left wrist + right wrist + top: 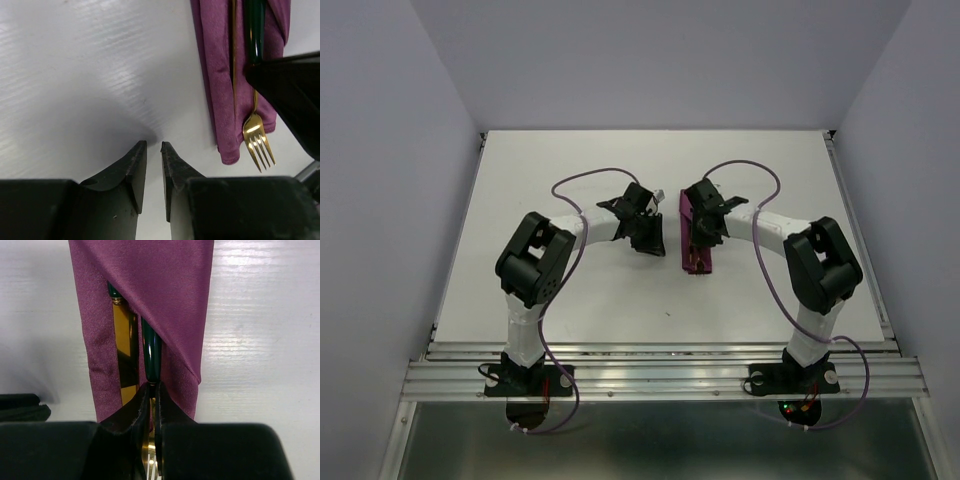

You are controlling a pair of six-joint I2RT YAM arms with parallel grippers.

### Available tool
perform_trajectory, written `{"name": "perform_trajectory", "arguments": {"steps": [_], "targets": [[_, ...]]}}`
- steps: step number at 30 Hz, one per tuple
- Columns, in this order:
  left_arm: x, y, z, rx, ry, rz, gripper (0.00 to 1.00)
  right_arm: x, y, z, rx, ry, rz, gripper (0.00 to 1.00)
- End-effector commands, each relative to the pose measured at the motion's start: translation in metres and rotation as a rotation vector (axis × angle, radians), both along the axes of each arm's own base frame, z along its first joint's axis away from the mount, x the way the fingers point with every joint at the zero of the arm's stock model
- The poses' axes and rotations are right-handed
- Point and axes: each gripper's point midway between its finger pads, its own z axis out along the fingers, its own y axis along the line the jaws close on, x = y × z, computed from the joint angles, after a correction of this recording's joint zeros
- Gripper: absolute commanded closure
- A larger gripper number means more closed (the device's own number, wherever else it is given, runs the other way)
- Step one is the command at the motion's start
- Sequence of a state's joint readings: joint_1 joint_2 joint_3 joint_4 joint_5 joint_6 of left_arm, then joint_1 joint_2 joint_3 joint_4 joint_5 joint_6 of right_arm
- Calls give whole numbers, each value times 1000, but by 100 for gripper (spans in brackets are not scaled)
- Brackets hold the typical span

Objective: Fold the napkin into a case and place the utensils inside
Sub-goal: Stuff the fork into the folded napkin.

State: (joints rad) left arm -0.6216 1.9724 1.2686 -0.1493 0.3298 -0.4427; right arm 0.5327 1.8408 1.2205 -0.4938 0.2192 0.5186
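The magenta napkin is folded into a narrow case point(688, 262) lying at the table's middle; it also shows in the left wrist view point(222, 85) and the right wrist view point(170, 285). A gold knife blade point(125, 347) sticks out of its diagonal pocket. My right gripper point(152, 390) is shut on the fork's neck. The fork's dark handle point(151, 350) points into the pocket and its gold tines point(257, 142) stick out past the case's end. My left gripper point(154, 147) hovers over bare table left of the case, nearly shut and empty. From above, the left gripper point(648, 235) is beside the case and the right gripper point(703, 235) is over it.
The white table point(570, 290) is walled by grey panels on three sides. An aluminium rail point(660, 375) runs along the near edge with both arm bases on it. Purple cables loop over each arm.
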Motion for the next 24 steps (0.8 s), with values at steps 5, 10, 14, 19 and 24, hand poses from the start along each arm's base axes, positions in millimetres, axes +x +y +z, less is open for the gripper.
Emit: {"name": "perform_trajectory", "arguments": {"steps": [5, 10, 14, 19, 24], "targets": [[-22, -27, 36, -153, -10, -99, 79, 28, -10, 12, -26, -74, -22, 99], [-23, -31, 35, -160, -3, -106, 82, 31, -7, 15, -17, -83, -17, 90], [-24, -33, 32, -156, 2, -111, 82, 26, -7, 20, 3, -88, -19, 73], [-25, -33, 28, -152, 11, -110, 82, 13, -5, 17, 35, -67, 3, 72], [-25, -34, 26, -149, 14, -108, 82, 4, -5, 11, 34, -50, 13, 74]]}}
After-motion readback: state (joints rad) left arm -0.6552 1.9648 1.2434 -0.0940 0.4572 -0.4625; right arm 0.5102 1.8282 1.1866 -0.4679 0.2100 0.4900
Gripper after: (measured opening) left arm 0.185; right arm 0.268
